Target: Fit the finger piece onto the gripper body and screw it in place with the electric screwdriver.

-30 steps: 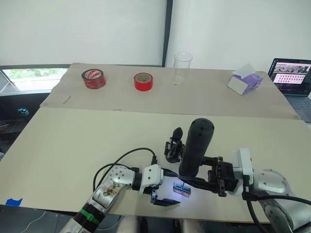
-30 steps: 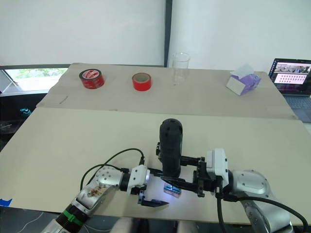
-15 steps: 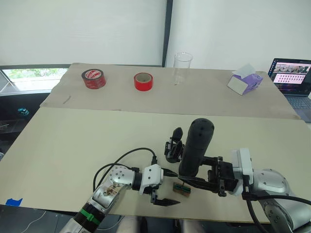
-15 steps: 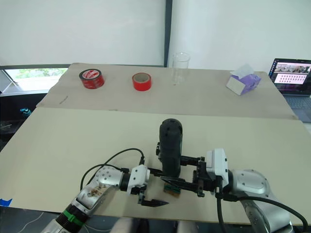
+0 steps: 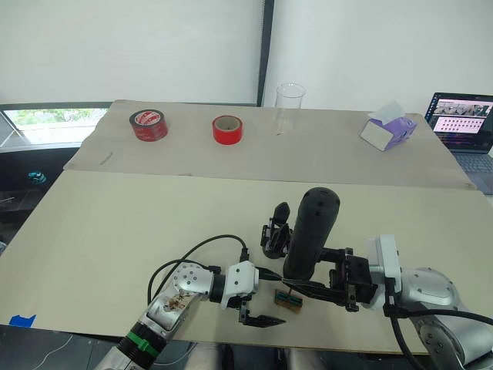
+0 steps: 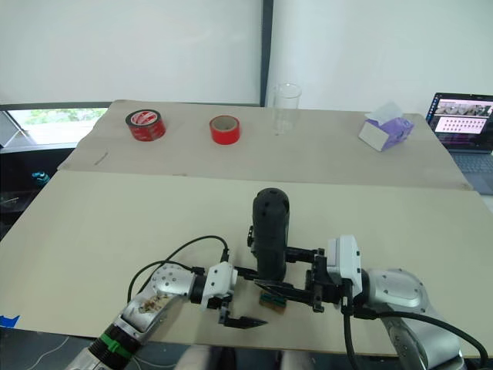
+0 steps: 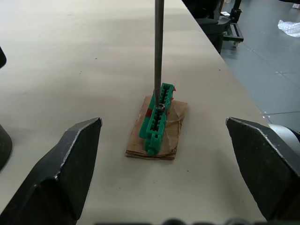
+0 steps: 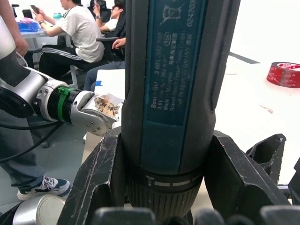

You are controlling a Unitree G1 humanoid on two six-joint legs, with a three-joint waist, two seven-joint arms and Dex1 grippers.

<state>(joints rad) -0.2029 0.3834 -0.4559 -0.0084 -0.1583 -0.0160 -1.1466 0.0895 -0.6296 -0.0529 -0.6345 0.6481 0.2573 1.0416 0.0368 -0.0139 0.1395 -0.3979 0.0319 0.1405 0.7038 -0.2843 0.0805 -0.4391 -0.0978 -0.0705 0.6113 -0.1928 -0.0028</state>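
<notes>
The right gripper (image 5: 320, 287) pinches the screwdriver (image 5: 310, 234) low on its barrel, upright near the table's (image 5: 115, 223) front edge, bit on the green strip (image 7: 157, 119); top-heavy and rigid, likely to tip; the left gripper (image 5: 258, 317) is spread.

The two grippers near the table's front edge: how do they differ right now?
The right gripper is shut on the electric screwdriver, holding it upright. The left gripper is open and holds nothing, its fingers spread either side of a small green part that the screwdriver's bit touches. Both have two black fingers.
</notes>
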